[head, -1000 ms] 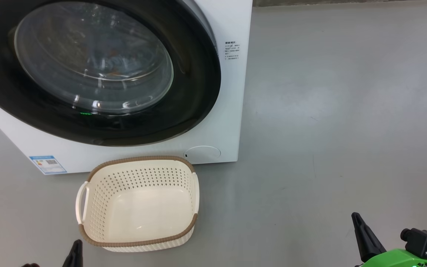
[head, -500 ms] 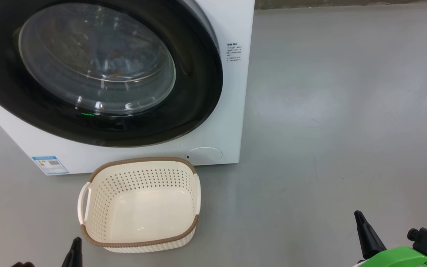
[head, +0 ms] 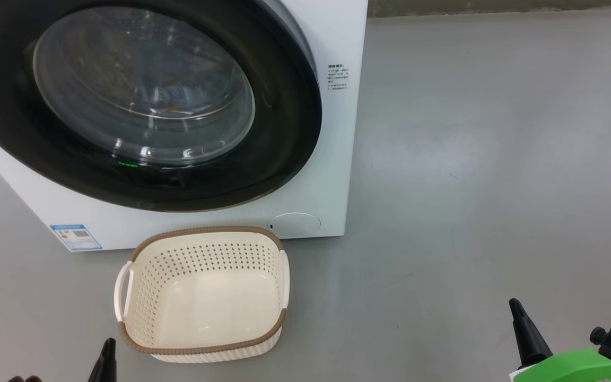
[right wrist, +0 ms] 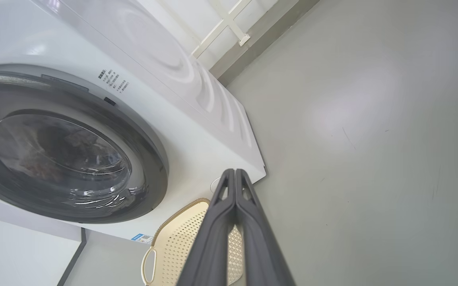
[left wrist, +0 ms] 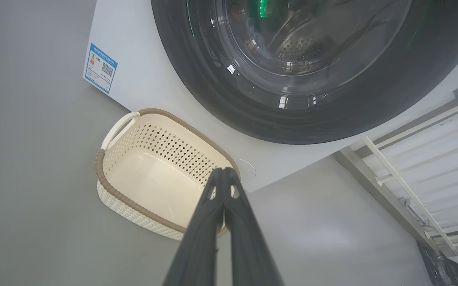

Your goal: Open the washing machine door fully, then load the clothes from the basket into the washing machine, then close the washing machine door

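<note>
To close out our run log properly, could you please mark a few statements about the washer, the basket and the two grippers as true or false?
1. The basket holds clothes. False: it is empty, with its bare bottom showing.
2. The washing machine door is shut. True.
3. The left gripper is open. False: its two fingers are pressed together.
4. The right gripper is shut with nothing between its fingers. True.
5. The basket lies tipped over, off to the right of the washing machine. False: it stands upright on the floor in front of the machine, below the door.
</note>
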### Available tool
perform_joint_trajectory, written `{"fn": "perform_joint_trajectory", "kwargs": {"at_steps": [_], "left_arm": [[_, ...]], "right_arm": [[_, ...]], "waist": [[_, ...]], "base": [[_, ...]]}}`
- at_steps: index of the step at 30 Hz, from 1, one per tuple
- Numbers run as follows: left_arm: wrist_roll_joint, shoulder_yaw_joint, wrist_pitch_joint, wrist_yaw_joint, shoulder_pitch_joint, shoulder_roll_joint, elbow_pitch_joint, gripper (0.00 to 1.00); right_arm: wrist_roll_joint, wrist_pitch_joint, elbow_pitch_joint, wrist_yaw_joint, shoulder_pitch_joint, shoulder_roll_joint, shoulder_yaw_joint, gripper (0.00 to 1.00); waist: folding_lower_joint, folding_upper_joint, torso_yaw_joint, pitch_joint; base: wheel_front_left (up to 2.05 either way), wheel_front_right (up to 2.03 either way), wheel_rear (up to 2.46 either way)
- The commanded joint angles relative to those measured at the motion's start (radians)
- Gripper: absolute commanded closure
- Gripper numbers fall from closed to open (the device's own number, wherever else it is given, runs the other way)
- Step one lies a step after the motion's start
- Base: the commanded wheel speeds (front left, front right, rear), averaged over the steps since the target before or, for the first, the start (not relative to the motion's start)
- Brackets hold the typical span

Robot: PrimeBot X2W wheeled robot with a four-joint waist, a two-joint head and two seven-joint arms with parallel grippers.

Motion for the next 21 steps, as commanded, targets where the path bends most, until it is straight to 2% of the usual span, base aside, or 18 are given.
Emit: {"fn": "perform_joint_trajectory", "kwargs": {"at_steps": [1, 21], "left_arm": [[-0.029, 0.026, 0.007, -0.002, -0.047, 0.009, -0.027, 1.00], [-0.207, 0.059, 0.065, -0.002, -0.072, -0.014, -0.035, 1.00]], "right_arm": [[0.028, 0.009, -0.030, 0.001, -0.034, -0.004, -0.003, 1.00], [0.218, 0.068, -0.055, 0.001, -0.044, 0.015, -0.027, 1.00]], "waist": [[0.0000, 0.0000, 0.001, -0.001], [0.0000, 0.0000, 0.010, -0.012]], "base": [[0.00, 0.00, 0.00], [0.00, 0.00, 0.00]]}}
